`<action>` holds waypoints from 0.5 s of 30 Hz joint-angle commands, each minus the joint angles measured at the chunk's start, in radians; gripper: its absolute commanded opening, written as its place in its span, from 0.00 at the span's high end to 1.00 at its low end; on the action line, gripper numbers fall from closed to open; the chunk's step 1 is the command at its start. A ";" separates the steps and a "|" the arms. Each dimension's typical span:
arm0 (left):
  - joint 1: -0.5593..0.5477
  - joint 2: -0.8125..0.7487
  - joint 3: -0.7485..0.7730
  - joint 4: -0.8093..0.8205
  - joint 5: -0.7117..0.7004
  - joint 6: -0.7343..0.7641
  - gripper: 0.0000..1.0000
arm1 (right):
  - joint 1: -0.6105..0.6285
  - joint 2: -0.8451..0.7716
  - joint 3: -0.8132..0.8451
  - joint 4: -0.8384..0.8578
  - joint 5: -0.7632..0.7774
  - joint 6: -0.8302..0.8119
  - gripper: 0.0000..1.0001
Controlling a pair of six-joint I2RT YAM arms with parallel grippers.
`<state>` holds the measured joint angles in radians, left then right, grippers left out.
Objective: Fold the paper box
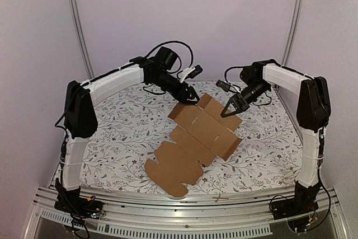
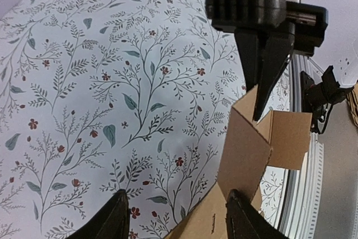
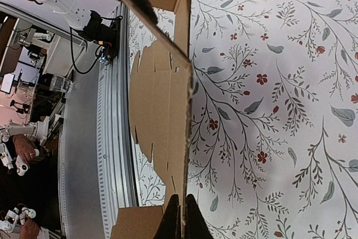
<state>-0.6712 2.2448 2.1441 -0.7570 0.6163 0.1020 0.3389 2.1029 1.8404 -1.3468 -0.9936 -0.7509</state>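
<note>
Paper box (image 1: pixel 193 138) sits mid-desk (image 1: pixel 123 127), half-formed: right jaws are closed and pinch the far wall (image 3: pixel 176 110), probably to hold it upright, while left jaws are apart beside the corner flap (image 2: pixel 246 149), clamping nothing, likely lining up to fold it.

Plain brown paper box (image 1: pixel 193 138), white tablecloth (image 1: pixel 123 132) patterned with grey-green leafy sprigs and small red flowers, pale lilac wall (image 1: pixel 184 15)

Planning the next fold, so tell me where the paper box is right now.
In the top view the paper box lies mid-table on the floral cloth, its far end folded up between the left pincer and the right pincer.
</note>
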 commanded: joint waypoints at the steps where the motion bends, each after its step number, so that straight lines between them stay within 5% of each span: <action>1: -0.055 0.022 0.018 -0.036 -0.010 0.049 0.41 | 0.006 -0.018 -0.008 -0.011 0.018 0.075 1.00; 10: -0.093 0.029 0.009 -0.041 0.003 0.072 0.38 | 0.028 -0.019 -0.012 -0.030 0.010 0.069 1.00; 15: -0.099 0.042 0.013 -0.041 0.010 0.077 0.41 | 0.046 -0.039 -0.009 -0.146 -0.057 -0.077 1.00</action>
<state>-0.7452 2.2467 2.1441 -0.7853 0.6117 0.1604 0.3603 2.1029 1.8378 -1.3540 -0.9752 -0.7170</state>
